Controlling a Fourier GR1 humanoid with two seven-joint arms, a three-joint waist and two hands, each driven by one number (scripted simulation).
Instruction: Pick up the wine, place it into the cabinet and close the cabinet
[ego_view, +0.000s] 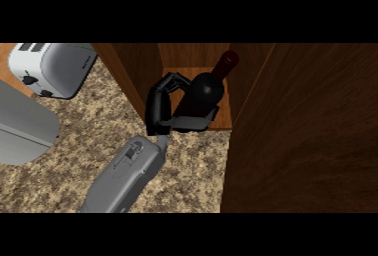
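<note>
1 hand (164, 107) is in shot, black and jointed, on a smooth grey forearm (125, 177) that comes up from the lower edge. Which arm it is, the view does not say plainly; it enters left of centre. Its fingers curl round the upper side of the wine (201, 95) and its thumb hooks under the base, so the bottle is clasped in the hand.

And the wine itself: dark, glossy glass, a rounded body narrowing to a reddish neck. Its long axis runs from lower left to upper right, neck pointing up and away into the cabinet (310, 130), base nearest the hand. It sits at the cabinet's opening, over the lighter brown shelf (221, 117).

That cabinet is dark wood with visible grain; a broad panel fills the right side, a thinner wall stands left of the bottle.

Below, the counter (74, 170) is speckled tan and brown stone, rough-looking. At the upper left stands a toaster (52, 67), silver, rounded, with black knobs. A plain grey curved object (22, 125) lies at the left edge.
</note>
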